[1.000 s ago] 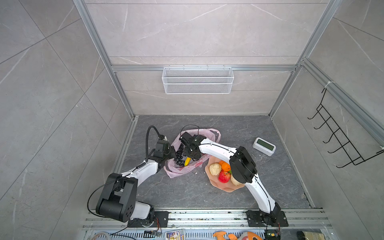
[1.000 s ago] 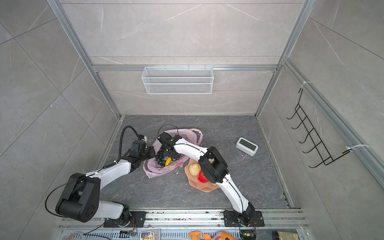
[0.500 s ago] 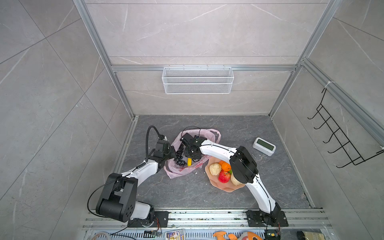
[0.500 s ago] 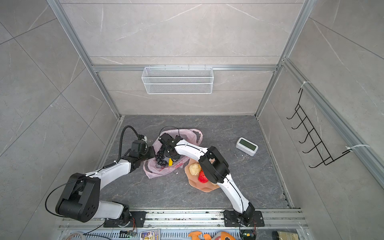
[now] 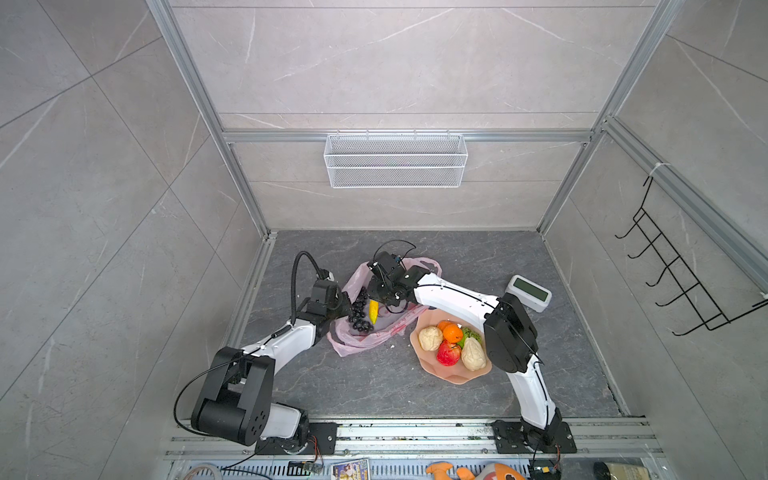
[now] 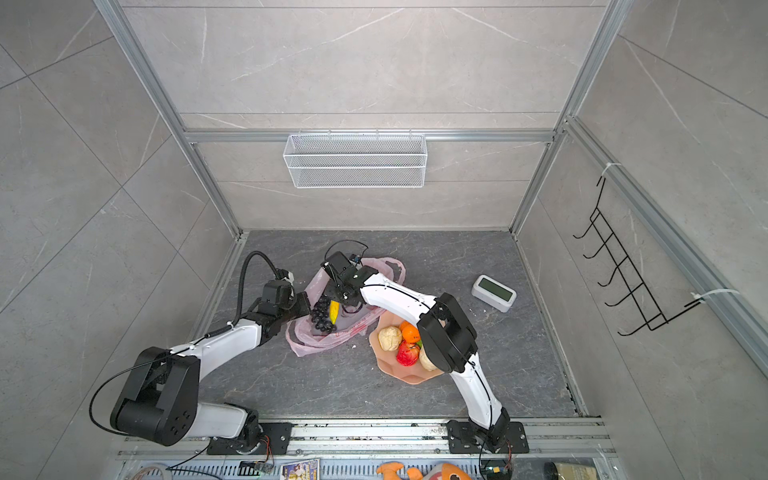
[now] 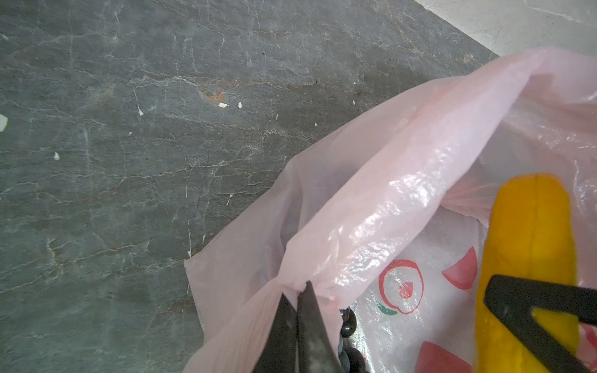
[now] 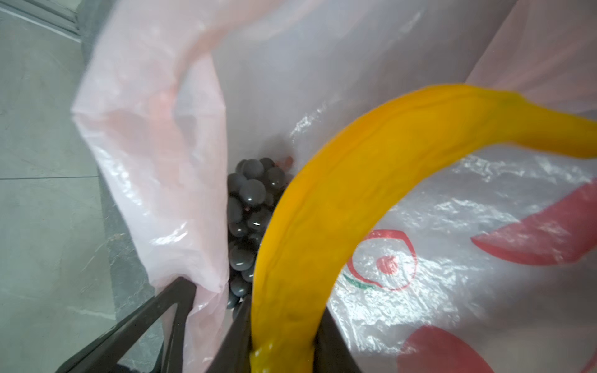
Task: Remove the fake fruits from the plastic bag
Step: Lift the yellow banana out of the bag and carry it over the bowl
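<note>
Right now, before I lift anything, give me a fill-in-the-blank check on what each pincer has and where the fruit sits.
1. The right pincer is shut on the ___.
2. The left pincer pinches the rim of the ___.
3. The red apple lies in the peach ___.
Missing: banana; plastic bag; dish

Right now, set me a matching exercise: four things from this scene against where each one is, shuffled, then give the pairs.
1 banana
2 grape bunch
3 red apple
4 left gripper

A on the peach dish
B pinching the plastic bag at its edge
C lying loose inside the plastic bag
D clamped in the right gripper

Pairs: 1-D, 2-C, 3-A, 4-B
</note>
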Tool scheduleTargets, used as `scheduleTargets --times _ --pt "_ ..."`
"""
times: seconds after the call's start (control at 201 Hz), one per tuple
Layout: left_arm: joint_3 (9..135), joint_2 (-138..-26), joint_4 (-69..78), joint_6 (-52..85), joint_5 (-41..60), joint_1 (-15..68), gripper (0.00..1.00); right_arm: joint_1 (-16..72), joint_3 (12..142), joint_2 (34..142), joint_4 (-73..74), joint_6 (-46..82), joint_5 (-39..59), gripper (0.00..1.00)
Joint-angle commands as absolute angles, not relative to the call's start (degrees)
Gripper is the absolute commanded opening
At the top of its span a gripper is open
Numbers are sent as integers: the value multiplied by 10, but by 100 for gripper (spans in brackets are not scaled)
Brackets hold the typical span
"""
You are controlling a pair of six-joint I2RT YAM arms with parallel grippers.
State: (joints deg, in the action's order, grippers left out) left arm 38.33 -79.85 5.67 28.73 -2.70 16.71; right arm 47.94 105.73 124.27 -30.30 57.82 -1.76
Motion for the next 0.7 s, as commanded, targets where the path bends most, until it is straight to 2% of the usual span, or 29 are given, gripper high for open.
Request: scheduleTargets --times 0.0,0.359,0.692 --pt "381 -775 69 288 -31 164 0 481 1075 1219 -308 536 18 26" --pt "385 -787 66 286 -29 164 0 516 1047 1110 -431 356 30 26" --pt "382 -783 68 284 -35 163 0 517 890 922 -498 150 -12 27"
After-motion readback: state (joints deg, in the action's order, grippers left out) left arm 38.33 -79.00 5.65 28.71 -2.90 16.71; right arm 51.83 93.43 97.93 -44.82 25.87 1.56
